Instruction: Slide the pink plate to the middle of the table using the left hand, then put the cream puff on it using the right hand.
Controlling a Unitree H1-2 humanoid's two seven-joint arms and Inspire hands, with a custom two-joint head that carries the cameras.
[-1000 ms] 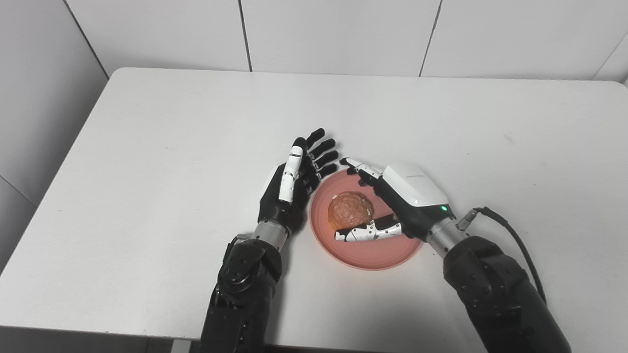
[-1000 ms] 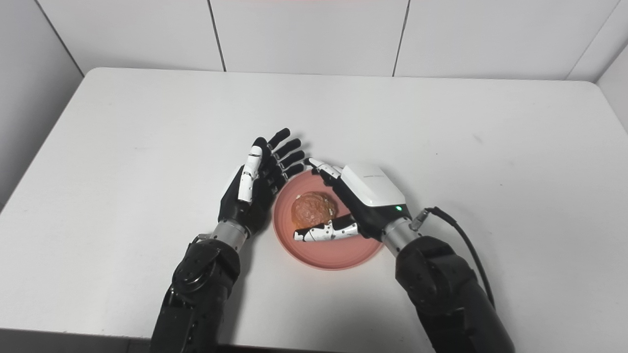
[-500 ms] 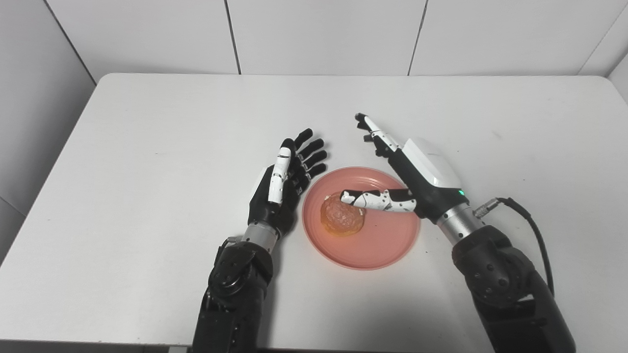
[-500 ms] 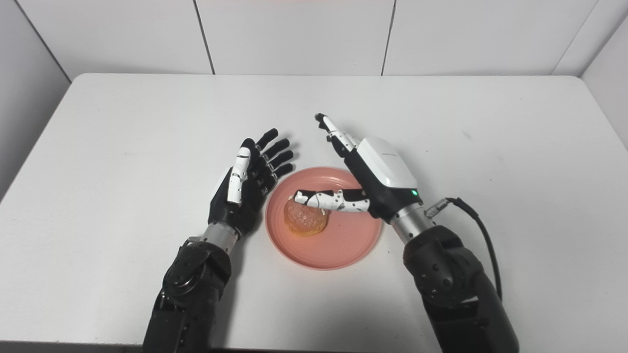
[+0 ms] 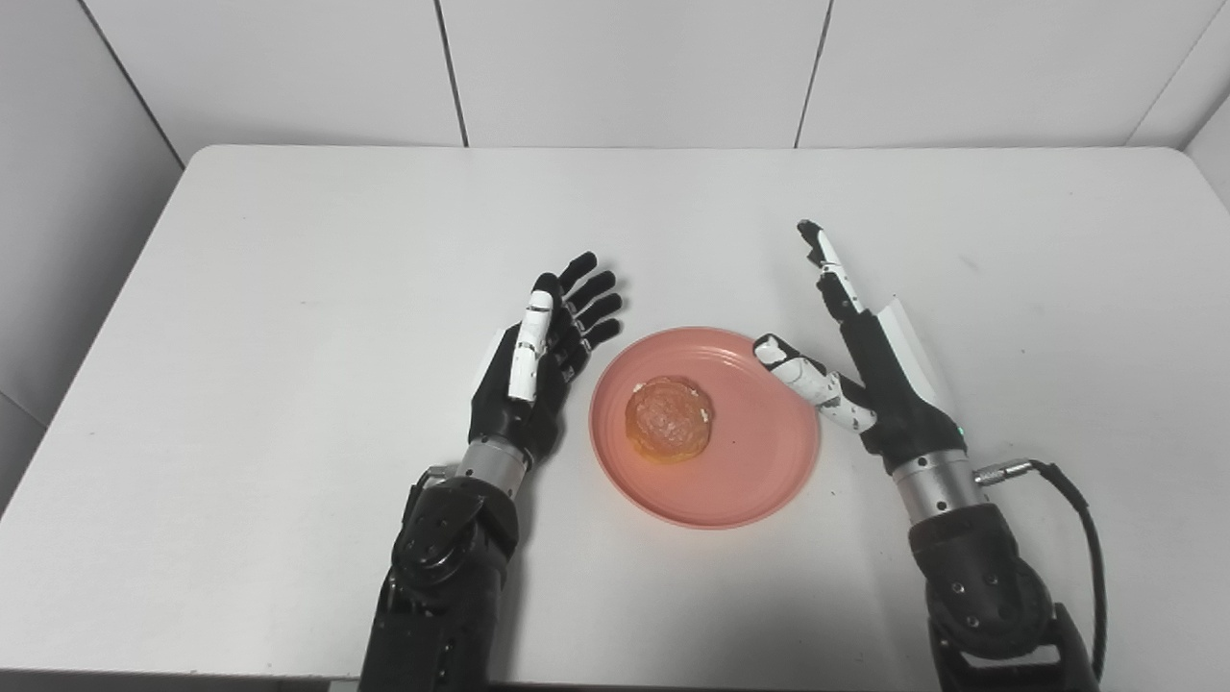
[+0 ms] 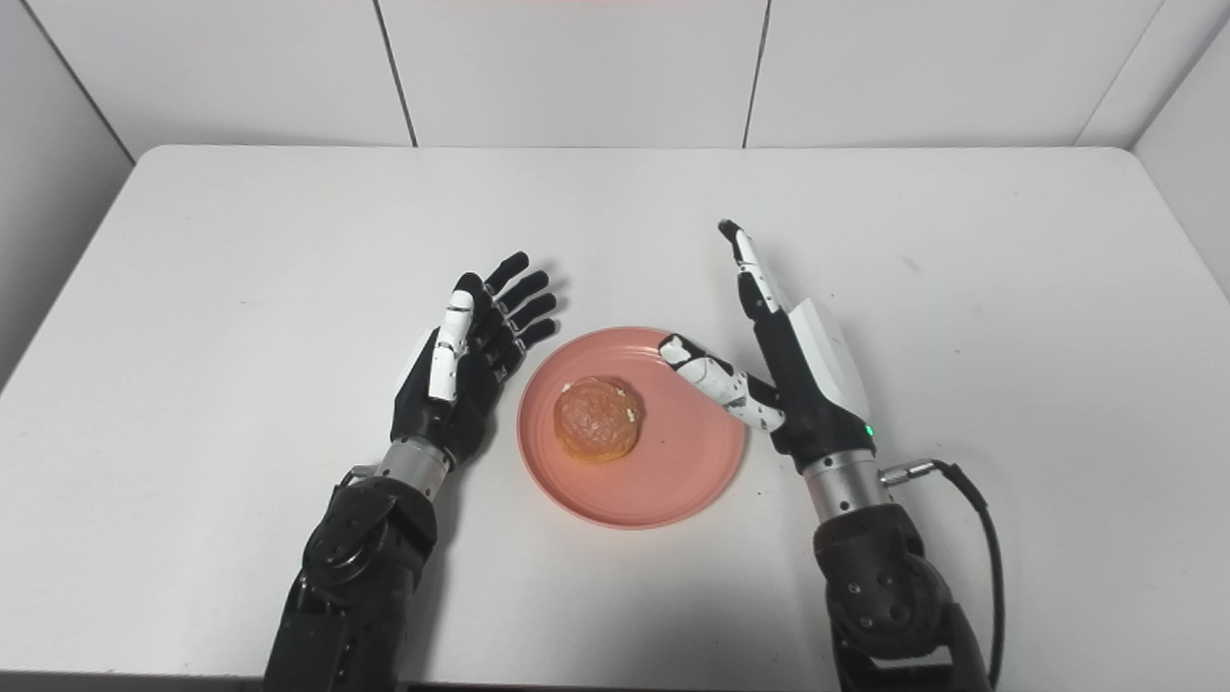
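The pink plate (image 5: 759,476) lies near the middle of the white table (image 5: 288,288). The brown cream puff (image 5: 669,419) rests on the plate, left of its centre. My left hand (image 5: 538,370) is open, on edge, just left of the plate, apart from its rim. My right hand (image 5: 865,356) is open at the plate's right edge, fingers pointing up and away, thumb over the rim. It holds nothing. The puff also shows in the right eye view (image 6: 597,418), with the left hand (image 6: 461,370) and right hand (image 6: 798,360) on either side.
A black cable (image 5: 1081,519) runs from my right wrist over the table's near right part. White tiled walls stand behind and beside the table. Nothing else is on the table top.
My right hand moved away from the cream puff, opened, and drew back to the right off the plate. The puff stays on the plate. The camera view shifted slightly.
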